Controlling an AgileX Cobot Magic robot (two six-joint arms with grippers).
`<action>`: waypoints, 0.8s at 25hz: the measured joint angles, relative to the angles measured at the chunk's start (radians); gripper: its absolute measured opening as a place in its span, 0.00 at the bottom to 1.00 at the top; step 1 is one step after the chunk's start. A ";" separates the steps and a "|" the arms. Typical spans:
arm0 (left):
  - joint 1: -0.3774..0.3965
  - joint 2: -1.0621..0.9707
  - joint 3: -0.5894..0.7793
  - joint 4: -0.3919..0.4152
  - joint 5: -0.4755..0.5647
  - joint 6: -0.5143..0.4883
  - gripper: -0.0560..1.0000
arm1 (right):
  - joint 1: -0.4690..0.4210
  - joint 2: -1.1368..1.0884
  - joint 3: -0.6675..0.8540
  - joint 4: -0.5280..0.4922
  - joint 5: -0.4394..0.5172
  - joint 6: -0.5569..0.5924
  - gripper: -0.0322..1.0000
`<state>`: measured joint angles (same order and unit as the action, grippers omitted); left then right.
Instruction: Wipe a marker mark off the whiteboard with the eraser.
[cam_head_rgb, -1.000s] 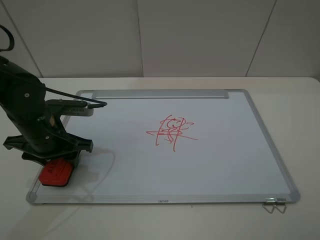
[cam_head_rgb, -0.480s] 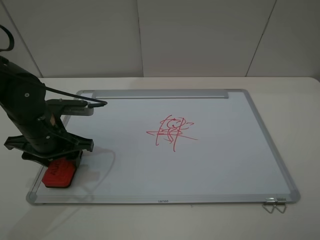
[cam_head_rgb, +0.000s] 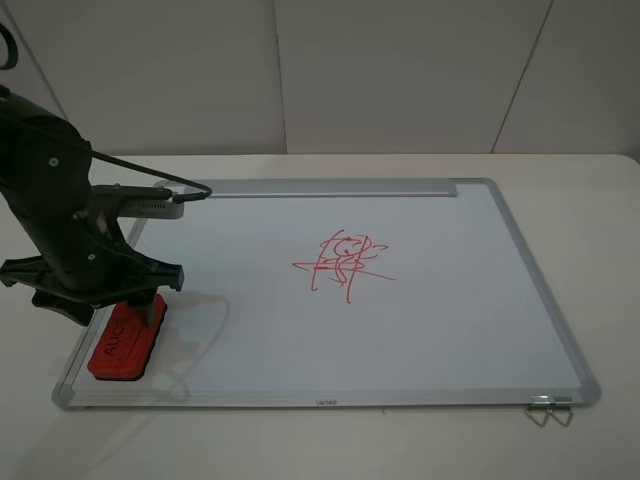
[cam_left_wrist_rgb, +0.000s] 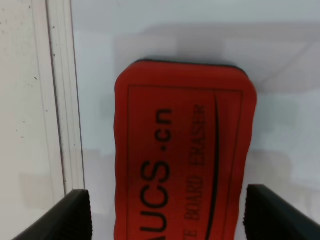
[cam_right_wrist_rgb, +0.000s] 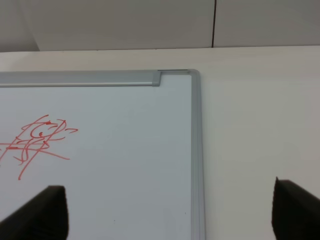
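- Nearest, on the front edge: a corner clip (cam_head_rgb: 548, 410) hanging off the frame of the whiteboard (cam_head_rgb: 450, 330), far from any work.
- At the near-left corner of the board: the eraser (cam_head_rgb: 125, 345), lying flat, red printed top up, felt base down, just beside the left frame rail.
- Directly above it: the left gripper (cam_left_wrist_rgb: 172, 215), jaws parted and straddling the block, a gap visible on each side in the wrist view, so not clamped on anything.
- Step in hand, by judgement: the release of the eraser, just set down.
- Next move, likely: rise clear of the long red sides, leaving the block at the corner.
- Mid-board, well apart from the eraser: the marker mark (cam_head_rgb: 347, 250), round head over squiggly loops, tangled with longer crossing red lines, untouched.
- Farther right: the right gripper (cam_right_wrist_rgb: 170, 210), fingers spread wide, holding nothing, looking toward the board's far corner.
- Farthest: the silver top rail (cam_head_rgb: 320, 187).
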<state>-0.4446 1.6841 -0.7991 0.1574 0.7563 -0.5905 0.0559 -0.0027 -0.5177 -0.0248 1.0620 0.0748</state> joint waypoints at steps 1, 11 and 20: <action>0.000 -0.019 -0.007 0.000 0.015 0.000 0.65 | 0.000 0.000 0.000 0.000 0.000 0.000 0.73; 0.000 -0.285 -0.024 -0.002 0.138 0.036 0.67 | 0.000 0.000 0.000 0.000 0.000 0.000 0.73; -0.001 -0.560 -0.024 -0.004 0.187 0.116 0.73 | 0.000 0.000 0.000 0.000 0.000 0.000 0.73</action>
<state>-0.4457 1.1244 -0.8236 0.1534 0.9432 -0.4749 0.0559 -0.0027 -0.5177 -0.0248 1.0620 0.0748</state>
